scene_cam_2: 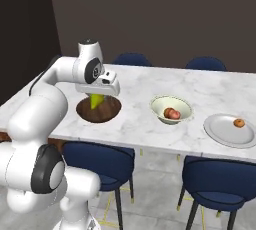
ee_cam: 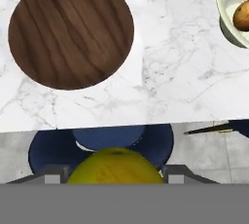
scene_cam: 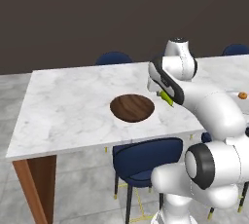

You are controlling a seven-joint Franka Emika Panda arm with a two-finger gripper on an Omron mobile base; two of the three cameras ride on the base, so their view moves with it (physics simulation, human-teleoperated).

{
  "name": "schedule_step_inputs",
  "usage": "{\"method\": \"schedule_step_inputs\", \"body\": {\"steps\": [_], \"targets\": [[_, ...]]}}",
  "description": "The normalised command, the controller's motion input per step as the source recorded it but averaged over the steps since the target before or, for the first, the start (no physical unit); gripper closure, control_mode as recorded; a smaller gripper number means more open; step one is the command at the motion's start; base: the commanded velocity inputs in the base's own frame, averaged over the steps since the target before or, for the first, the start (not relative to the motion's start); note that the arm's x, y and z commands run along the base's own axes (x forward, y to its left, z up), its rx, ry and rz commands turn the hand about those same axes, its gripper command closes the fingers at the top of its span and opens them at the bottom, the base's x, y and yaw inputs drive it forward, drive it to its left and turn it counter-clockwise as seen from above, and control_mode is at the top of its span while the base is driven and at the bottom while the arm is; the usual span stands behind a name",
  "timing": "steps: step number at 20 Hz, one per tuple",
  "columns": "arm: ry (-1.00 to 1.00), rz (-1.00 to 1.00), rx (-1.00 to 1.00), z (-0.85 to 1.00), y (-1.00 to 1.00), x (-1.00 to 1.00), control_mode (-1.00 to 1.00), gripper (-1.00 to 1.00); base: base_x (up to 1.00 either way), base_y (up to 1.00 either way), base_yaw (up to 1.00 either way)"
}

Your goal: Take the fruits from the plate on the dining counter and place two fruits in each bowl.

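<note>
The gripper (scene_cam_2: pixel 98 97), clamped on the green-yellow fruit (scene_cam_2: pixel 96 101), hangs near the wooden bowl (scene_cam_2: pixel 99 110) on the dining counter (scene_cam: pixel 73 106). This looks like the carry step; next it likely needs centring over the bowl's hollow before release.

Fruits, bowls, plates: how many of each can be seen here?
Fruits: 4 (green-yellow one in the gripper; two in the cream bowl; one on the plate)
Bowls: 2 (cream, wooden bowl)
Plates: 1
Total: 7

navy blue chairs (scene_cam_2: pixel 102 161) along both counter sides, grey tiled floor (scene_cam: pixel 73 189), dark wall (scene_cam_2: pixel 165 14)
</note>
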Motion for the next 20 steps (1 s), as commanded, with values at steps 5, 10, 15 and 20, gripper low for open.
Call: {"method": "schedule_step_inputs", "body": {"steps": [5,10,15,20], "targets": [[0.00,0.00,0.00,0.00,0.00,0.00,1.00,1.00,0.40,0.10,0.00],[0.00,0.00,0.00,0.00,0.00,0.00,1.00,1.00,0.41,0.12,0.00],[0.00,0.00,0.00,0.00,0.02,0.11,-1.00,1.00,0.38,0.11,0.00],[0.00,0.00,0.00,0.00,0.15,0.60,-1.00,1.00,0.00,0.00,0.00]]}}
